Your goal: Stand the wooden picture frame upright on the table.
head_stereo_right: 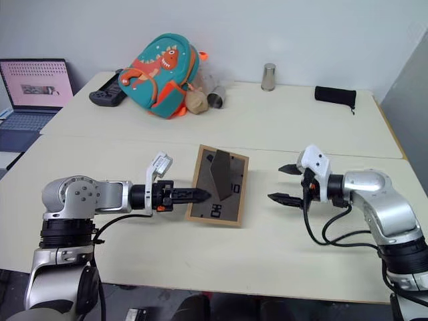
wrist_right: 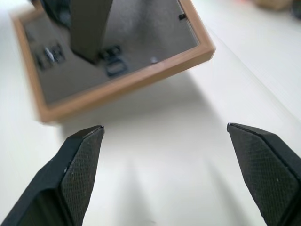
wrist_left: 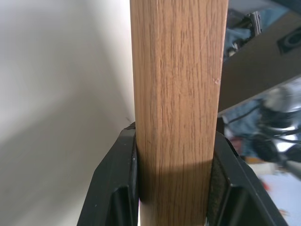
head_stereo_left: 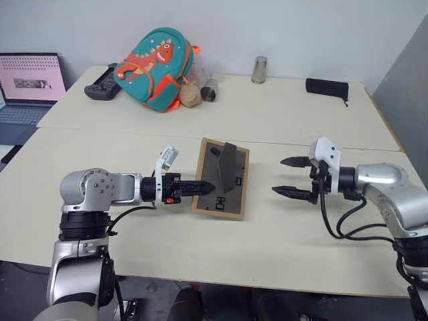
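Wooden picture frame (head_stereo_left: 221,178), stiff and light, lies tilted, back up, on the desk (head_stereo_left: 301,114). My left tool (head_stereo_left: 192,187) pinches its border; my right tool (head_stereo_left: 291,176) waits spread nearby.

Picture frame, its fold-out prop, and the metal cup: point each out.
wooden picture frame (head_stereo_left: 239,182), left eye view, right wood border.
fold-out prop (head_stereo_left: 225,167), left eye view, mid panel.
metal cup (head_stereo_left: 259,69), left eye view, side wall.

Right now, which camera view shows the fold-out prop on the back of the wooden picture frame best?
The left eye view: the fold-out prop shows whole, raised off the wooden picture frame. The right eye view shows the same. The right wrist view crops it; the left wrist view shows the wood edge.
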Controlling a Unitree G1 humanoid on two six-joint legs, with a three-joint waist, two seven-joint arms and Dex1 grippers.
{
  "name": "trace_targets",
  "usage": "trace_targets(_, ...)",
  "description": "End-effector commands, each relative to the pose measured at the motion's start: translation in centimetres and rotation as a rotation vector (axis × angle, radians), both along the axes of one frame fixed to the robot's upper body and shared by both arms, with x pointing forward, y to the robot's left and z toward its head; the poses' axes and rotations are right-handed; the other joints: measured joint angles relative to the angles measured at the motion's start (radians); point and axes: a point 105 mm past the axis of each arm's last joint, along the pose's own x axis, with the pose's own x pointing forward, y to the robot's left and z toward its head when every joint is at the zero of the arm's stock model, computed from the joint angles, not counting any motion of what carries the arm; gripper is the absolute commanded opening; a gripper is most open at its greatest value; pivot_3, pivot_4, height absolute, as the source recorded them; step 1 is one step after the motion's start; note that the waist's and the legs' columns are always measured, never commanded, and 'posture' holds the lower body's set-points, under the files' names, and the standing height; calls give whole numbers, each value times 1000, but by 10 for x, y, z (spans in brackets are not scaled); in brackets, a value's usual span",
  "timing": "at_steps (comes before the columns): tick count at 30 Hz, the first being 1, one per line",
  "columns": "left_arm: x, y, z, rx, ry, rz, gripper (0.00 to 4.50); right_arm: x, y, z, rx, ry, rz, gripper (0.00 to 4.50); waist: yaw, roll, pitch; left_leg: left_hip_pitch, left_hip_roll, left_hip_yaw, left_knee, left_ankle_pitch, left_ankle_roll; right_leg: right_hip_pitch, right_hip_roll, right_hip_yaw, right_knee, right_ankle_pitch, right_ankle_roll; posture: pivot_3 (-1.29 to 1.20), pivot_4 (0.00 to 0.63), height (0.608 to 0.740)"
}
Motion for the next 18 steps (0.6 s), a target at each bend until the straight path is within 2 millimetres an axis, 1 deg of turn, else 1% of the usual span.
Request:
trace_targets(1, 7, -6, 28, -171, 0, -13, 1362, -3, 22, 9, -125, -464, 163, 4444, -2, 0, 0, 0, 0, 0, 1, 0, 0, 0, 0, 0, 0, 0, 0, 0, 150, 740)
trace_targets(7, 6, -14, 41, -221, -8, -35, 1362, -12, 49, 9, -105, -741, 311, 4444, 0, 0, 0, 1, 1, 0, 0, 2, -4, 0, 0, 0, 2, 0, 0, 0, 150, 740)
trace_targets(11, -1, -17, 39, -219, -7, -53, 1362, -9, 69, 26, -31, -890, 334, 4444, 1, 0, 0, 1, 1, 0, 1, 3, -5, 0, -1, 0, 3, 0, 0, 0, 150, 740)
trace_targets(14, -8, -20, 41, -237, -15, -74, 1362, -6, 80, 31, -8, -951, 344, 4444, 0, 0, 0, 2, 1, 0, 1, 4, -6, 1, -1, 0, 4, 1, -1, 0, 150, 740)
trace_targets(18, -14, -22, 41, -235, -22, -85, 1362, 1, 86, 34, 14, -984, 345, 4444, 0, 0, 0, 3, 1, -1, 1, 4, -7, 1, -1, 0, 5, 1, -1, 0, 150, 740)
